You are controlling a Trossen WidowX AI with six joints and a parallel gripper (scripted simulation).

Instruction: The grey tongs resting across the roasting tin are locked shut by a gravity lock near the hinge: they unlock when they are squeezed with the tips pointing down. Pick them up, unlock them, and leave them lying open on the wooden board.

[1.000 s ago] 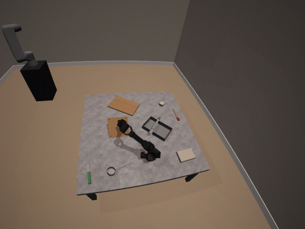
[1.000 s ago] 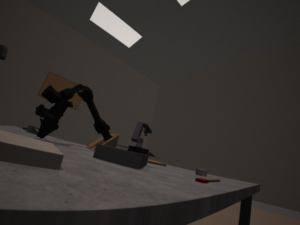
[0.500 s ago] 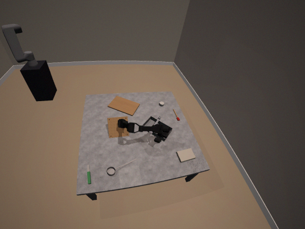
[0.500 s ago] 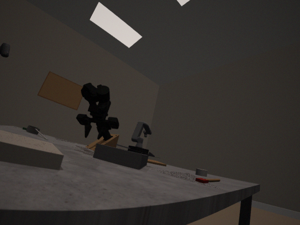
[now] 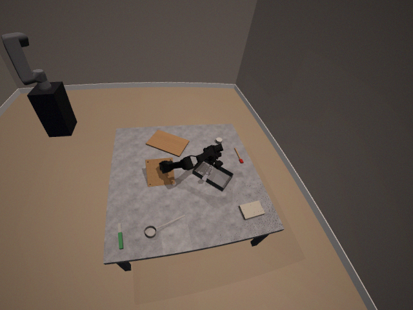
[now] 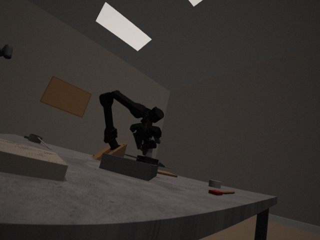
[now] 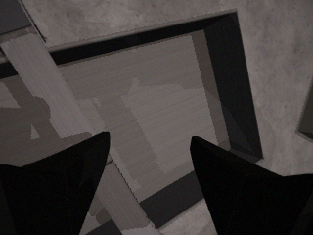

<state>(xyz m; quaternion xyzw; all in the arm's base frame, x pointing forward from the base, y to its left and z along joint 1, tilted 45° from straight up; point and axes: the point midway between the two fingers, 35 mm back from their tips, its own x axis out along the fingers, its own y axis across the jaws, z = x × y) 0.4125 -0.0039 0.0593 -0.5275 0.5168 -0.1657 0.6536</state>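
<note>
the black gripper (image 5: 217, 161) (image 6: 143, 150) (image 7: 151, 140) hangs over the roasting tin (image 5: 228, 183) (image 6: 126, 166) (image 7: 235, 73), its claw moderately spread and pinching nothing. the grey tongs (image 5: 205, 176) (image 7: 54, 83) lie across the tin, apparently over its long rims, off to one side of the gap; in the wrist view one fingertip overlaps them.

i'd guess they are light, stiff metal, smooth enough to twist or slide in a weak grip. they look hard to hurt, but they could tip off their perch if nudged. i'd centre the claw over them and pinch across both arms, far enough from the hinge to leave leverage, then turn the tips down before squeezing.

the tongs have long, flat, pale arms with a faint brushed look. the tin is a straight-sided rectangle, dark-walled with a streaky grey floor. the wooden board (image 5: 168, 143) (image 6: 167, 173), a thin, warm brown slab, lies flat beyond, well apart from the tongs.
</note>
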